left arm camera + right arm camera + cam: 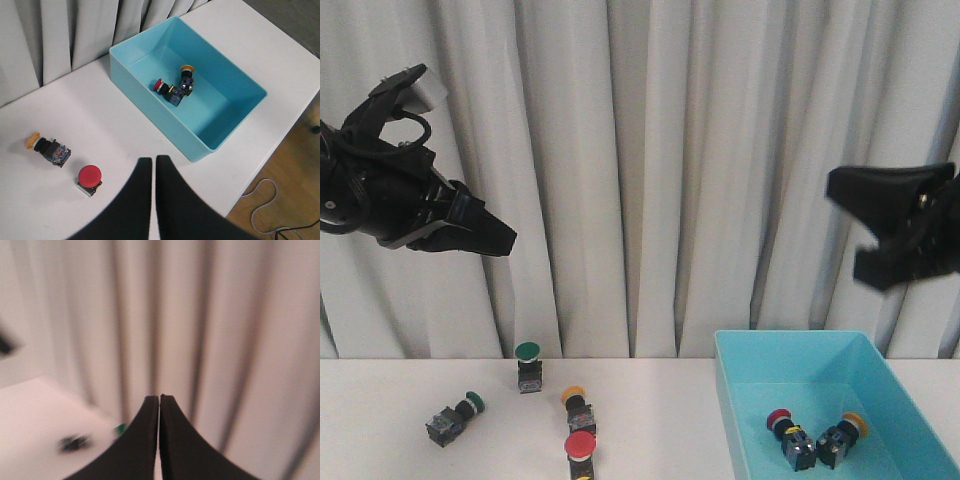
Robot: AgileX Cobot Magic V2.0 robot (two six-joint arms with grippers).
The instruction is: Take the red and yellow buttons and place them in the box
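A red button (580, 447) (89, 176) stands cap up near the table's front edge, and a yellow button (577, 405) (48, 146) lies on its side just behind it. The turquoise box (732, 400) (140, 90) at the right holds another red button (782, 424) (162, 86) and another yellow button (844, 434) (186, 76). My left gripper (505, 238) (154, 160) hangs high at the left, shut and empty. High at the right, above the box, my right gripper (848, 225) (159, 397) is also shut on nothing.
Two green-capped push-buttons are on the table's left part, one upright (528, 366) at the back, one lying (454, 419) further left. A grey curtain (650, 150) hangs behind the table. The table's right edge drops to a wooden floor with a cable (265, 200).
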